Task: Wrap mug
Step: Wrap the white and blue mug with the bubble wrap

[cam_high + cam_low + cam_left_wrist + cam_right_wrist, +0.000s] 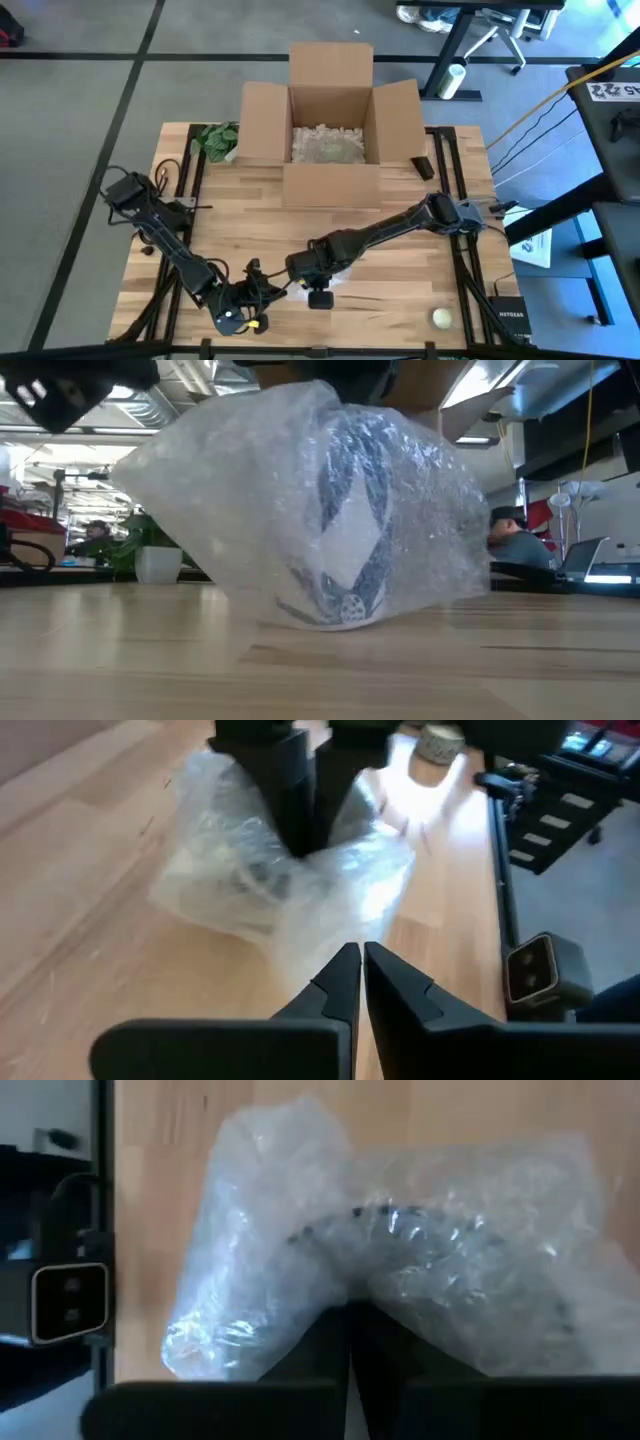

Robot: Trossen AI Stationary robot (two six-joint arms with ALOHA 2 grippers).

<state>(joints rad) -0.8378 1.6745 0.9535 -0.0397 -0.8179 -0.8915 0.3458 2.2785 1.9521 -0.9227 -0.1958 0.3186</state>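
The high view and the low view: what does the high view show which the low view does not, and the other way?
Only the high view shows the inside of the open cardboard box at the table's far side, a small pale roll of tape near the front right corner, and both arms reaching to the front edge.

Only the low view shows the mug with its dark blue pattern through the bubble wrap, and a person in the room behind.

Both show the wrapped bundle resting on the wooden table.
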